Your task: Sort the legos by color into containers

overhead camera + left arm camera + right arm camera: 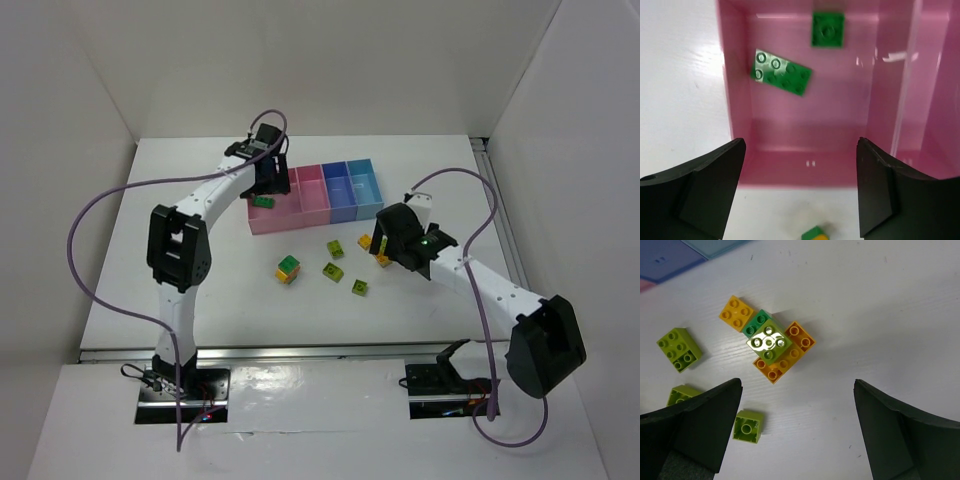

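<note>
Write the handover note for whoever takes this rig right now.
Left gripper: open, empty, over the leftmost pink bin.
Right gripper: open, empty, above a cluster of orange, dark green and lime bricks on the table.
Done: two dark green bricks lie in that pink bin.
Left: the cluster, three loose lime bricks near it, and a green-on-orange stack. No bricks show in the other bins.

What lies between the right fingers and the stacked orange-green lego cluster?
Only bare table between right gripper and cluster, in the right wrist view; loose lime legos sit off to one side.
</note>
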Robot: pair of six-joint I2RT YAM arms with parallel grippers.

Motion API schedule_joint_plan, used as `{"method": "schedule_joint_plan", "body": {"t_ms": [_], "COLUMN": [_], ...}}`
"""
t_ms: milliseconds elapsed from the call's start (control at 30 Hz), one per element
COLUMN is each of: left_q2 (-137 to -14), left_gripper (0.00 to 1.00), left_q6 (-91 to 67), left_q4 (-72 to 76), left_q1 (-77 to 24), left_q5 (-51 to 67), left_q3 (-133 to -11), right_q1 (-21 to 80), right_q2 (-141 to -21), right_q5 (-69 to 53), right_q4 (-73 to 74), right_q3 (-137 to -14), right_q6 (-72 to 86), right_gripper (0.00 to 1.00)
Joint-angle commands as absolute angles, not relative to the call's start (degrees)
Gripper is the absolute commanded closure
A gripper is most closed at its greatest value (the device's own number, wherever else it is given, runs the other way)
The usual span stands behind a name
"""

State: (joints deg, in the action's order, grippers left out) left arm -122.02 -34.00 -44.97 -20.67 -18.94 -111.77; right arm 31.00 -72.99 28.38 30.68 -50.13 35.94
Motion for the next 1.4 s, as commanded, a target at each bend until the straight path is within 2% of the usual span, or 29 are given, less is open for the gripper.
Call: {"method": "schedule_joint_plan", "body": {"t_ms": [0,67,267,333,400,600,667,833,967,1100,1367], "left_q2": [-111.99,-104.44,-90.54,-88.77,-88.77,-93.24,-95.35,-99.40,-100.11,-100.11,-99.05], "left_gripper": [0.10,0.10,0.10,0.08,0.00,0.00,0.04,0.27,0.27,0.38,0.41], "left_q6": [-24.81,-18.41,-15.12,-13.72,-12.31,-8.96,-9.66,-9.67,-9.14,-9.67,-10.72], "left_q4": [-43.08,-38.70,-37.97,-37.44,-36.83,-36.83,-36.83,-37.35,-37.35,-37.35,-39.73], "left_q1": [-23.64,-24.34,-27.85,-29.96,-31.81,-37.00,-37.53,-37.53,-38.58,-38.58,-38.58], "left_q5": [-14.08,-6.29,1.14,2.10,1.59,-2.00,-4.03,-3.70,-6.15,-7.21,-8.79], "left_q3": [-105.76,-96.01,-76.31,-73.49,-72.07,-73.20,-73.83,-75.15,-75.15,-75.15,-75.67], "right_q1": [31.64,31.64,32.17,32.70,32.70,32.70,32.70,32.70,32.70,32.70,32.70], "right_q2": [-69.27,-68.55,-70.58,-70.58,-71.28,-74.71,-75.32,-75.32,-74.71,-75.23,-76.38], "right_q5": [29.63,28.22,22.24,20.66,20.05,20.74,21.26,21.80,21.18,21.18,20.57], "right_q4": [30.86,29.62,26.55,24.53,23.91,25.13,25.83,26.46,25.93,25.93,25.93], "right_q3": [-50.71,-49.14,-48.61,-48.60,-48.60,-50.54,-50.54,-51.06,-50.54,-50.54,-50.54], "right_q6": [34.11,34.10,32.00,31.99,31.99,31.99,32.60,32.61,32.61,32.61,32.61], "right_gripper": [0.00,0.00,0.00,0.00,0.00,0.00,0.00,0.00,0.00,0.00,0.00]}}
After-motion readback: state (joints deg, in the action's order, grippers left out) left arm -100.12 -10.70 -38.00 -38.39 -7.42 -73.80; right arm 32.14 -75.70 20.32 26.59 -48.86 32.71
